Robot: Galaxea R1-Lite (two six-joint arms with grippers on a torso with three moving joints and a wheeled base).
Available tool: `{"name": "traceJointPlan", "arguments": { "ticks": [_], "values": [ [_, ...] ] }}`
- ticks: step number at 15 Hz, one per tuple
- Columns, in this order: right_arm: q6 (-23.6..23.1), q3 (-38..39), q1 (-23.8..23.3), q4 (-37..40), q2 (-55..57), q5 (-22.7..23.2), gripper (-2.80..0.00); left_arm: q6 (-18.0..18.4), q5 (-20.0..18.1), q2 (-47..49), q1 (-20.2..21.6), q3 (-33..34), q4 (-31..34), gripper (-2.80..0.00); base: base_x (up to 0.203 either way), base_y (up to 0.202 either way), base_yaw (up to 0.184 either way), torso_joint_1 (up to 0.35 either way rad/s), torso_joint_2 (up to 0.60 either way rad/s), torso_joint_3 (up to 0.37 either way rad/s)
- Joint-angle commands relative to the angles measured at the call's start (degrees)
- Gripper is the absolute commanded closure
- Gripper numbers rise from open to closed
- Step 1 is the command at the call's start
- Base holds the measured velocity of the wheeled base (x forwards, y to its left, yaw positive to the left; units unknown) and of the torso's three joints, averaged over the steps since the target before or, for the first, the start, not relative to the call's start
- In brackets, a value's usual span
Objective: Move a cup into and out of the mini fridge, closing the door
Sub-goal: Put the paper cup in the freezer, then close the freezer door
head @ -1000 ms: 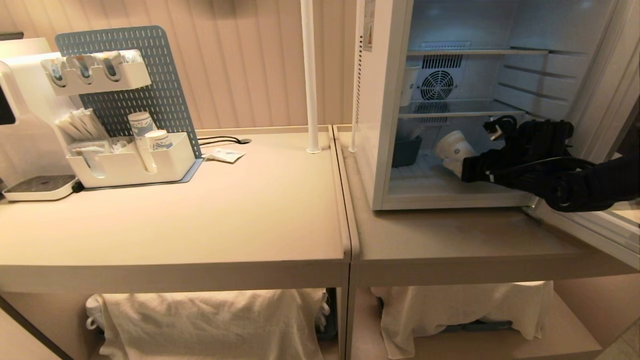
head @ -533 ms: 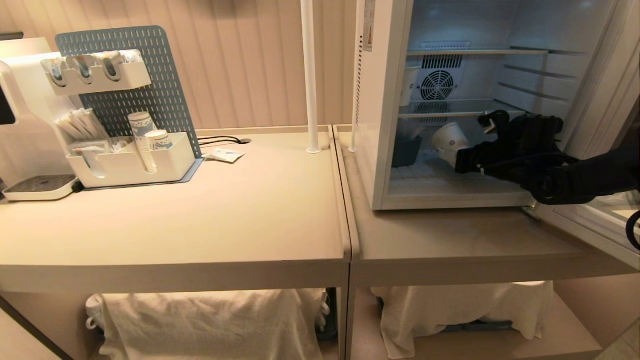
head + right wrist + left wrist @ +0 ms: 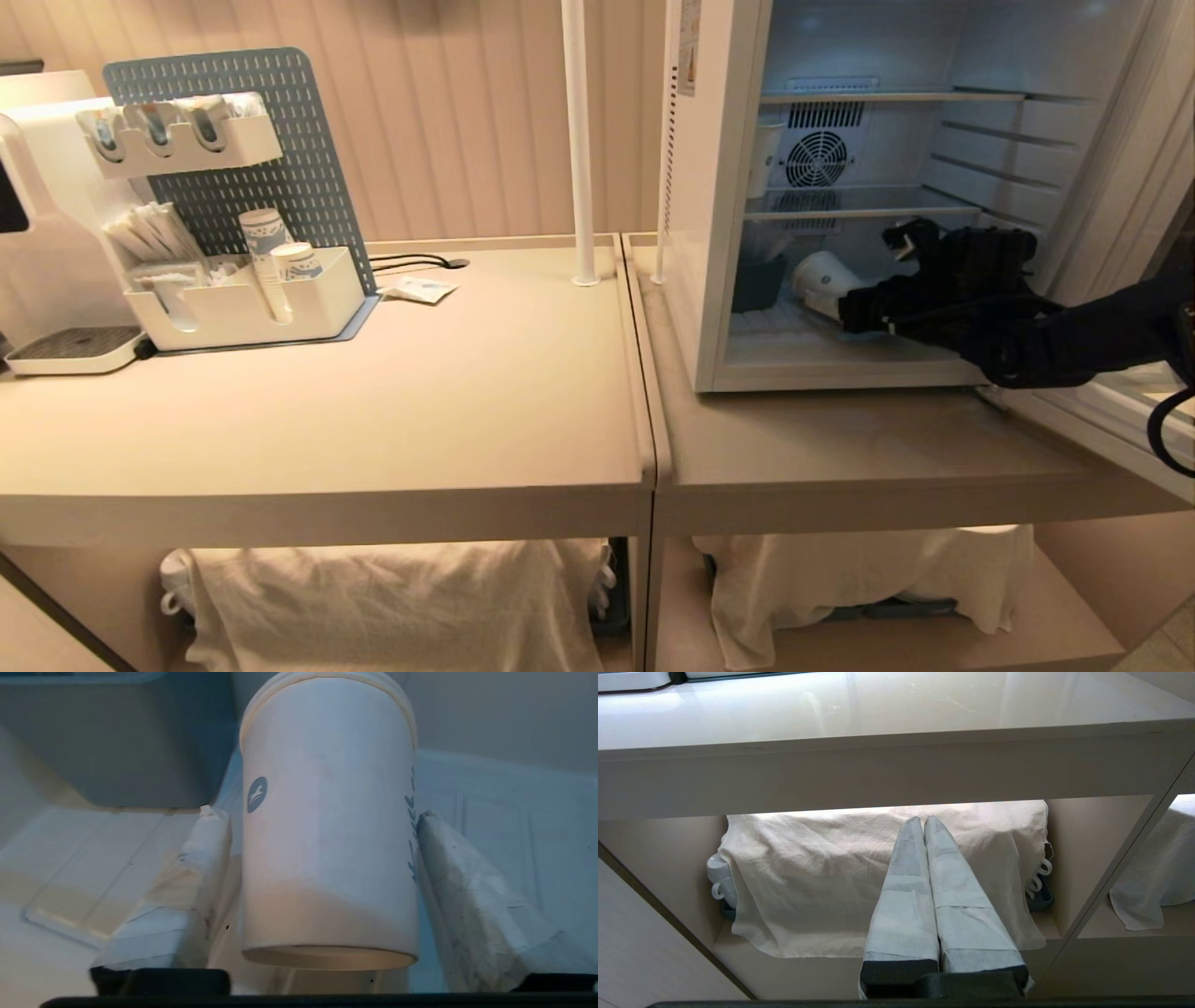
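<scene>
At the far left, low down, the left gripper (image 3: 923, 820) hangs under the table edge (image 3: 878, 770) with its taped fingers (image 3: 906, 896) pressed flat together, holding nothing. Just beyond its tips a pale cloth (image 3: 808, 877) is draped over a lower shelf, and white mug handles (image 3: 717, 889) poke out at the cloth's edges on either side.

On the tabletop (image 3: 373, 392), well away from either hand, a white organiser (image 3: 243, 308) stands against a blue pegboard (image 3: 280, 140), with a stack of paper cups (image 3: 261, 252) in it. A small packet (image 3: 420, 289) lies beyond it, near a white pole (image 3: 579, 140).

Further right the fridge (image 3: 709, 187) stands open, its door (image 3: 1102, 411) swung out to the right beneath the black right arm. That arm reaches in under the lowest glass shelf (image 3: 840, 213). The right gripper (image 3: 322, 826) has its two taped fingers (image 3: 205, 858) spread to either side of the cup (image 3: 327, 826), which lies tipped between them with its base toward the wrist and its rim pointing deeper in. There is a slim gap at the one finger; at the other I cannot tell whether it touches. The cup (image 3: 822, 280) is low over the fridge floor (image 3: 514, 826). Past the fingertips, off to one side, sits a dark grey bin (image 3: 117, 742). A second cup (image 3: 767, 154) stands on the shelf above, near the round fan (image 3: 816, 159).
</scene>
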Motion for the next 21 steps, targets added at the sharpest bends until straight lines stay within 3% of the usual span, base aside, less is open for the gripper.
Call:
{"name": "traceJointPlan", "arguments": {
  "ticks": [1, 5, 11, 12, 16, 21],
  "values": [
    [-0.2, 1.1, 0.0, 0.4, -1.2, -0.2, -2.8, 0.0, 0.0, 0.0, 0.0, 0.0, 0.0, 0.0, 0.0, 0.0, 0.0, 0.0, 0.0, 0.0],
    [0.0, 4.5, -0.3, 1.2, -7.1, 0.1, -2.8, 0.0, 0.0, 0.0, 0.0, 0.0, 0.0, 0.0, 0.0, 0.0, 0.0, 0.0, 0.0, 0.0],
    [0.2, 12.5, -1.4, 9.5, -22.6, 0.8, -2.8, 0.0, 0.0, 0.0, 0.0, 0.0, 0.0, 0.0, 0.0, 0.0, 0.0, 0.0, 0.0, 0.0],
    [0.3, 15.1, -1.5, 10.8, -26.0, 1.4, 0.0, 0.0, 0.0, 0.0, 0.0, 0.0, 0.0, 0.0, 0.0, 0.0, 0.0, 0.0, 0.0, 0.0],
    [1.4, 22.6, -1.7, 21.2, -41.9, 2.6, 0.0, 0.0, 0.0, 0.0, 0.0, 0.0, 0.0, 0.0, 0.0, 0.0, 0.0, 0.0, 0.0, 0.0],
    [-1.3, 27.1, -1.9, 49.7, -67.9, -6.2, 0.0, 0.0, 0.0, 0.0, 0.0, 0.0, 0.0, 0.0, 0.0, 0.0, 0.0, 0.0, 0.0, 0.0]
  ]
}}
